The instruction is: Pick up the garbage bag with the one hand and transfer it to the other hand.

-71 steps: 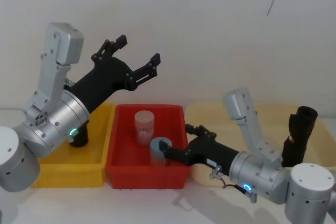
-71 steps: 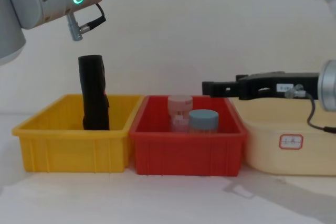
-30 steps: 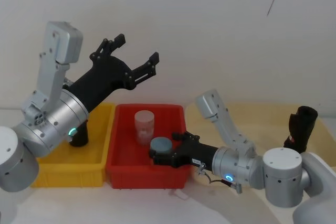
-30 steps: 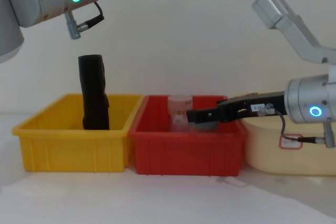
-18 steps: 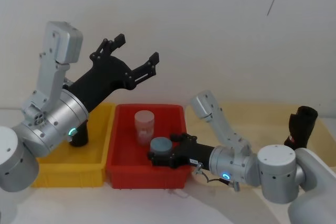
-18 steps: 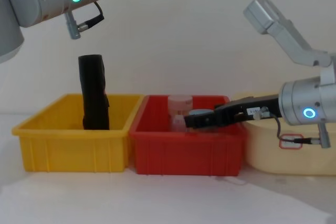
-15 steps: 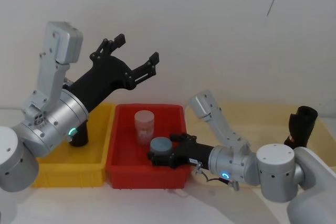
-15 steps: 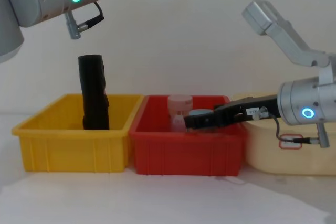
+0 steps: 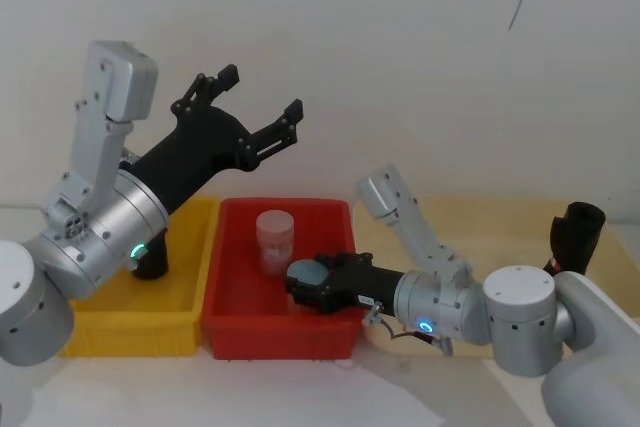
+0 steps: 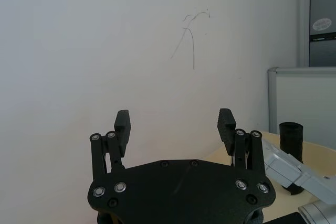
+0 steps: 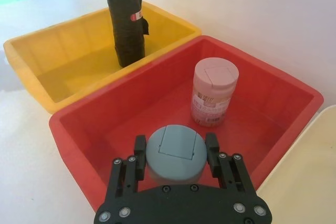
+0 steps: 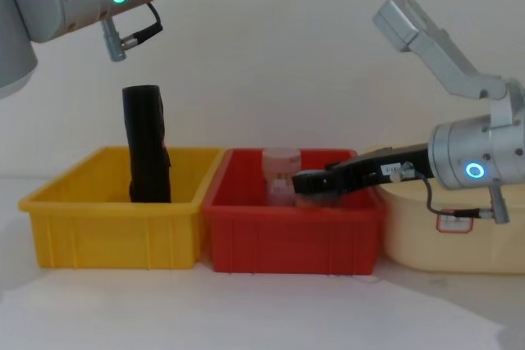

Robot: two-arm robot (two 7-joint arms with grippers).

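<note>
Currently the right gripper (image 9: 303,287) sits low in the red bin (image 9: 232,312), fingers closing around the blue-lidded jar (image 11: 175,151), with the pink jar (image 11: 212,91) just beyond it. Garbage bag (image 12: 146,145) stands upright in the yellow bin (image 12: 107,231), untouched; a second black roll (image 9: 575,235) is at far right. Left gripper (image 9: 256,106) hangs high above the bins, fingers spread wide, holding nothing.

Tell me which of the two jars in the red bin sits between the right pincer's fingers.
The blue-lidded jar, nearer the bin's front wall; the pink-capped jar stands free behind it.
</note>
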